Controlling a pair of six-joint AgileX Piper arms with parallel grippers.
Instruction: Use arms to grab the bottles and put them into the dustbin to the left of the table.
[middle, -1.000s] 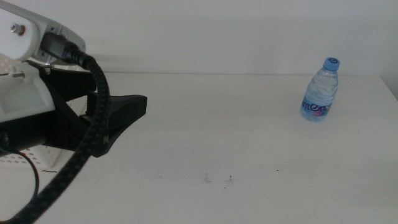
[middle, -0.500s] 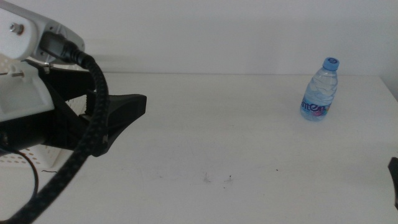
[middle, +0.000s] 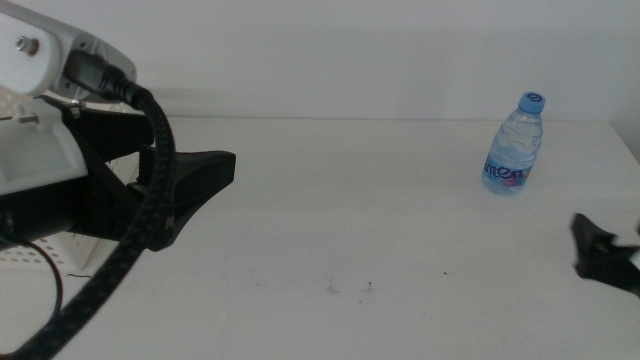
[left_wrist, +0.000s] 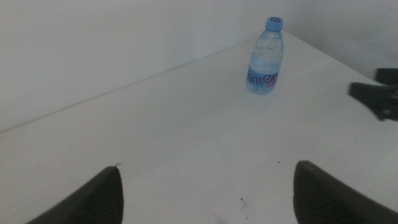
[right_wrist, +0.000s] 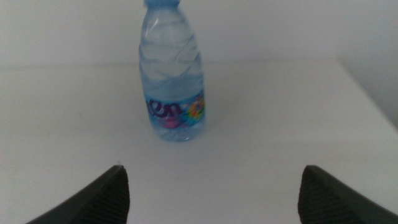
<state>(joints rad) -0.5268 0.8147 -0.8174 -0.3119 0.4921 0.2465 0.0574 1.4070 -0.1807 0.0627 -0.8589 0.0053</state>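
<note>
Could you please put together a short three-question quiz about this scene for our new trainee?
1. True or false: the water bottle is lying on its side on the table.
2. What colour is the water bottle's cap? A) red B) blue C) white
3. Fill in: the right gripper comes in at the picture's ____ edge in the middle view, while the left gripper hangs over the table's left side, jaws open.

Key
1. False: it stands upright, near the far right of the table.
2. B, blue.
3. Right: it sits nearer the camera than the bottle, apart from it, and the right wrist view shows its jaws spread wide with the bottle ahead of them.
</note>
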